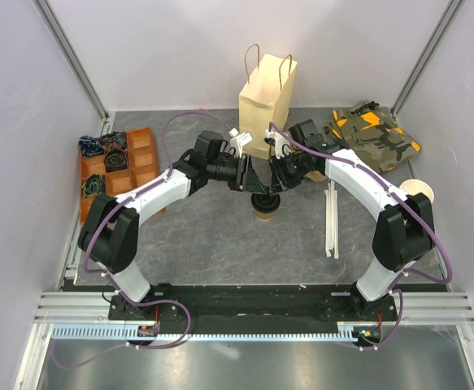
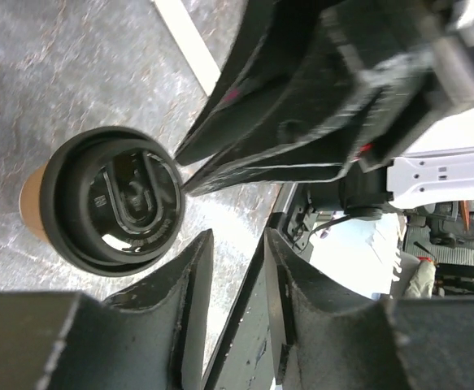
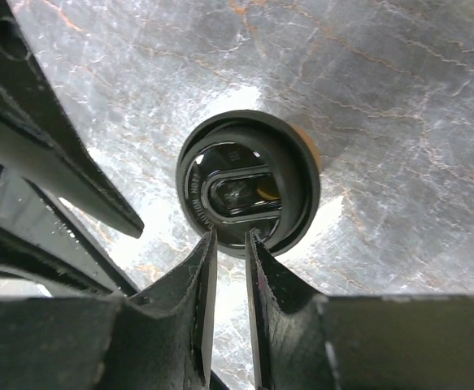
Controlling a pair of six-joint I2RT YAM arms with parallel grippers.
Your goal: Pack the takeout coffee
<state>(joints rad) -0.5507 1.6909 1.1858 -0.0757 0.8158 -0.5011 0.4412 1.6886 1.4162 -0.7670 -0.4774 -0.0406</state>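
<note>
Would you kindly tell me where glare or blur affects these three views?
Top view: sharp and evenly lit. Left wrist: bright glare on the table beside the lid; the right arm is blurred. Right wrist: glare patches on both sides of the lid, which is sharp.

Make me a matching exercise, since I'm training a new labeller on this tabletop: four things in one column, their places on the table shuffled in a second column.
Things
1. takeout coffee
2. paper bag
3. orange tray
4. camouflage cloth

Places
A. far right corner of the table
B. along the left edge of the table
C. middle of the table, on the near side of the bag
D. standing upright at the back, about midway across

Pairs: 1-C, 2-D, 3-B, 4-A
</note>
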